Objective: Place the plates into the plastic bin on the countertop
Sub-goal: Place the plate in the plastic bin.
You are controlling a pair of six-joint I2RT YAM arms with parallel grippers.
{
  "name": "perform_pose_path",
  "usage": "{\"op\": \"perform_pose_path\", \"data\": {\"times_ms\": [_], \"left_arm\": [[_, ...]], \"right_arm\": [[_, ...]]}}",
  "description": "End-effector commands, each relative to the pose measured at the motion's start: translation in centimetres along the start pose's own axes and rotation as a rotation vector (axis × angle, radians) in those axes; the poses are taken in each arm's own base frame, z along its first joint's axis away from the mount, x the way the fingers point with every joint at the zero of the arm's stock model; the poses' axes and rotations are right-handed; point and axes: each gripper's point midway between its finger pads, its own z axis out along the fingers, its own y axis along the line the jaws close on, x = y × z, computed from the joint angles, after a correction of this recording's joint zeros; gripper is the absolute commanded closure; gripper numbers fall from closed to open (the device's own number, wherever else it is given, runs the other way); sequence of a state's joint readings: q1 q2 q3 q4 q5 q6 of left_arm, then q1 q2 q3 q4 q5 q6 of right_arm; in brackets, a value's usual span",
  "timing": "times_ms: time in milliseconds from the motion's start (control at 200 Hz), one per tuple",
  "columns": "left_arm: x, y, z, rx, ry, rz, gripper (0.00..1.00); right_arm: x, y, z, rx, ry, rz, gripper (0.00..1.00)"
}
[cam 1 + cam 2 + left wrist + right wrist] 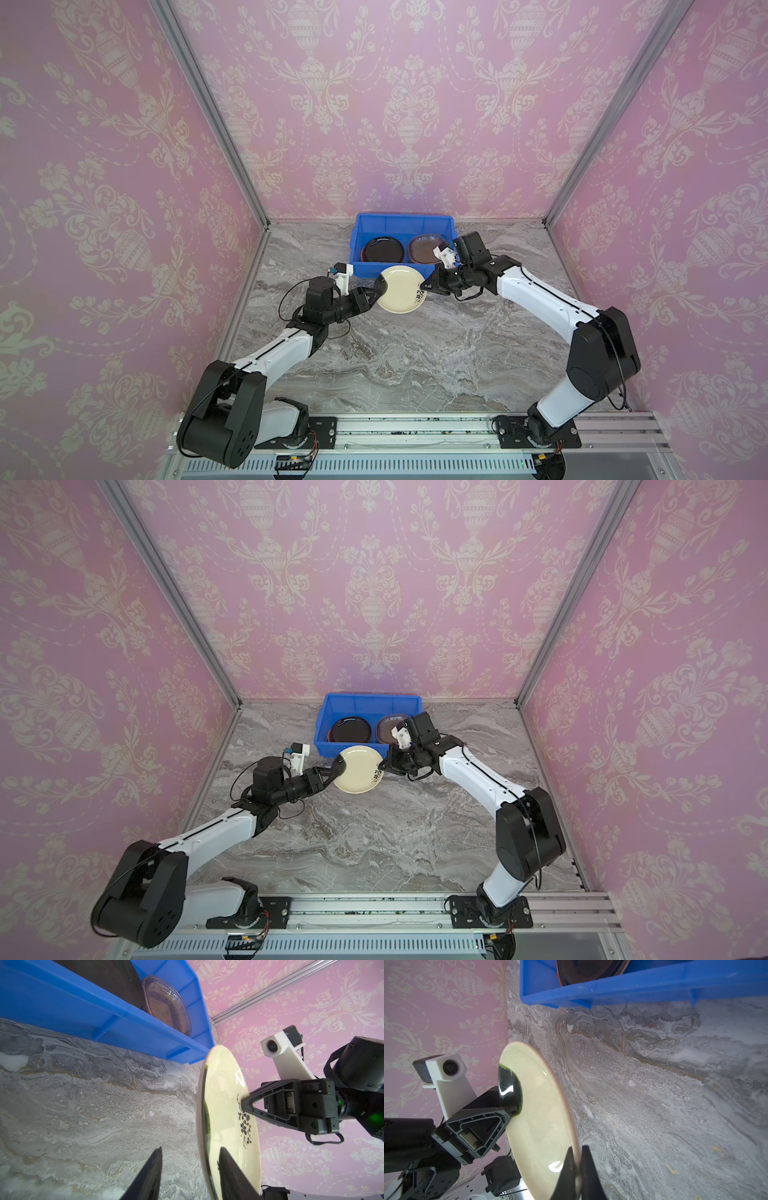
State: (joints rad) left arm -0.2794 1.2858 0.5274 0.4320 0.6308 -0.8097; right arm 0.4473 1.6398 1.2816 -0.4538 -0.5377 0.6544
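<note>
My right gripper (576, 1148) is clenched on the rim of the cream plate (537, 1105), one finger over the face and one under it, just beside the dark flower sprig (245, 1124). The plate looks lifted clear of the countertop (415, 353) and steeply tilted, spanning the gap between my two hands.

Across the plate from that grip, my left gripper (190, 1148) straddles the opposite rim at the dark glazed patch (508, 1088). Its upper finger lies on the face, but the lower finger stands off the underside with countertop showing between them. I count that hand as released, not gripping.

I read this step as passing or sharing the plate before it goes in. I want the left jaws fully seated on the rim before the right hand loosens at all. The glaze looks slick, so a shallow bite could let the plate pivot and drop.

Just beyond both sets of fingertips runs the near wall of the plastic bin (399, 226). The plate's far edge sits close to it, so I should raise the plate above the rolled rim before pushing forward, not slide it into the wall.

Inside the bin, ahead of the left hand, lies a black plate (382, 249) with an orange edge under it. Ahead of the right hand lies a translucent plate (426, 247). Round on round should sit steadier, so I would aim for the black one, lower until nearly touching, and only then let go.
</note>
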Motion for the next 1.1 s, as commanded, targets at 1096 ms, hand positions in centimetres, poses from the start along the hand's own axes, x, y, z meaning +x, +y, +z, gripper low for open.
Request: {"op": "perform_pose_path", "data": {"times_ms": [1096], "left_arm": [[-2.2, -1.1, 2.2, 0.070, -0.020, -0.088, 0.93]], "right_arm": [[-3.0, 2.0, 1.7, -0.109, -0.077, -0.042, 1.00]]}}
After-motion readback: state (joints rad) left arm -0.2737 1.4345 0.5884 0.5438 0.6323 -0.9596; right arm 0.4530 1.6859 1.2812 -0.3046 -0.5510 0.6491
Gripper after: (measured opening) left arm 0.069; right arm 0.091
